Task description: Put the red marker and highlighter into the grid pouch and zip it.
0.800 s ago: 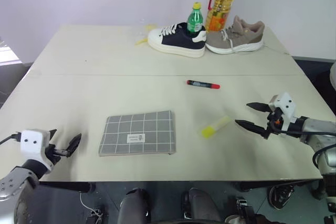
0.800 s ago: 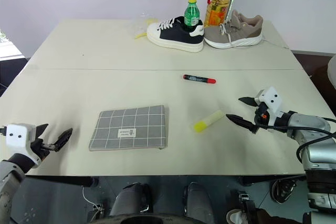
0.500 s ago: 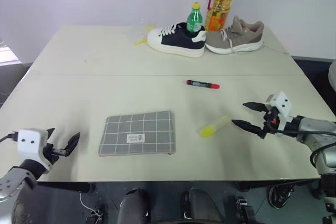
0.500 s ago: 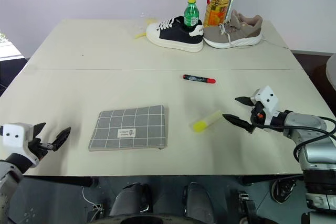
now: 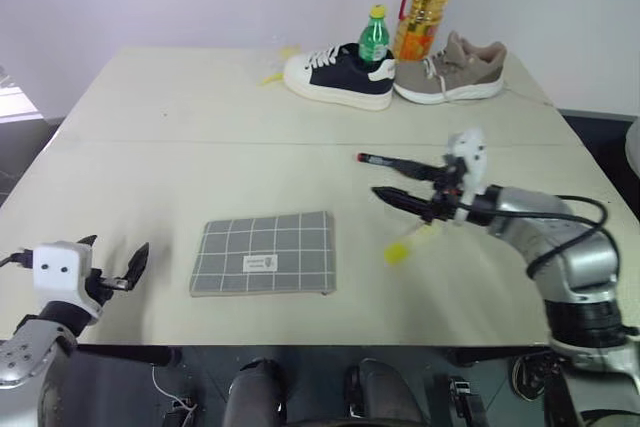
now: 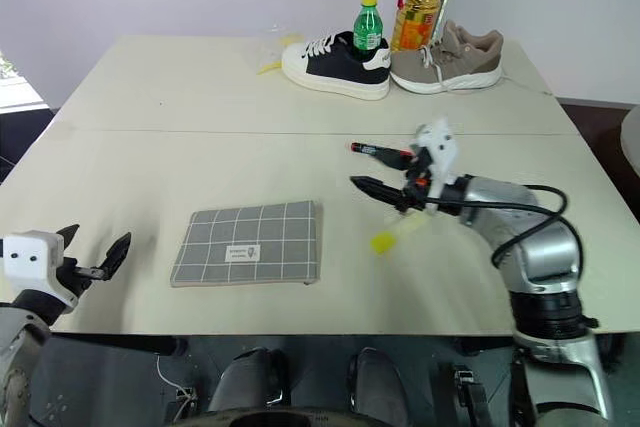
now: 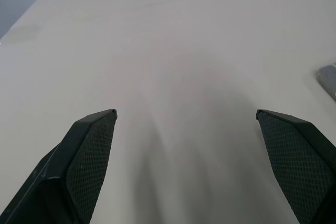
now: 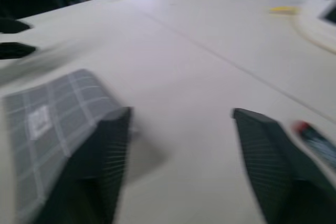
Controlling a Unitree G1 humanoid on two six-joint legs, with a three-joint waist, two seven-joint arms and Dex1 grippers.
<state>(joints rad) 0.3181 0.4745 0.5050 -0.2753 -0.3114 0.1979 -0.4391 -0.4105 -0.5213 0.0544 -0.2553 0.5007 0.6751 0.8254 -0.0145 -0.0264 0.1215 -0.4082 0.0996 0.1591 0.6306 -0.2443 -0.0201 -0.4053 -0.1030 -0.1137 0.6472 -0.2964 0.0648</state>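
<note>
Grid pouch (image 5: 262, 255) white label (text unreadable); left gripper (image 5: 113, 265) spread, right gripper (image 5: 398, 179) spread, empty.

Head stereo pair looking down over table (image 5: 150, 147), wrist cameras low along fingers, both seeing pouch (image 5: 262, 254)

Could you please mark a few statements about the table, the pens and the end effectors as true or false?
1. The red marker is inside the grid pouch. False: it lies on the table, apart from the pouch.
2. The highlighter lies on the table beside the pouch. True.
3. The right end effector grips the highlighter. False: it is open, above the table, holding nothing.
4. The left end effector is open. True.
5. Two shoes stand at the table's far edge. True.
</note>
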